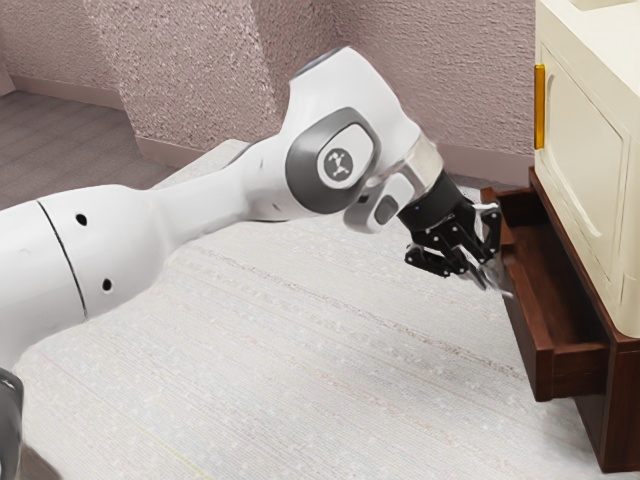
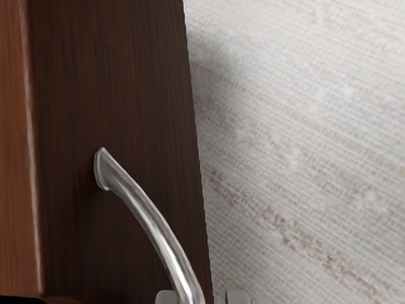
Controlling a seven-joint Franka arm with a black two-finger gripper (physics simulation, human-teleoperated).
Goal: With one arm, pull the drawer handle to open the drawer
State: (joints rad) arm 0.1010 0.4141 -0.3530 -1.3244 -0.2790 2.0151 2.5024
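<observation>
Surface: pale, streaked tabletop point(image 1: 300, 350); rough pinkish walls point(image 1: 460, 80) beyond. Brown drawer point(image 1: 524, 325) stands pulled out beneath the cream cabinet point(image 1: 590, 170), its wooden interior exposed. Silver handle point(image 2: 158, 228) on the drawer front, between the parted fingers of the gripper point(image 1: 491, 279) (partly open, not clamped).

Rough pinkish walls point(image 1: 190, 70) rise behind a grey-brown floor point(image 1: 60, 135), perhaps tiled.
</observation>
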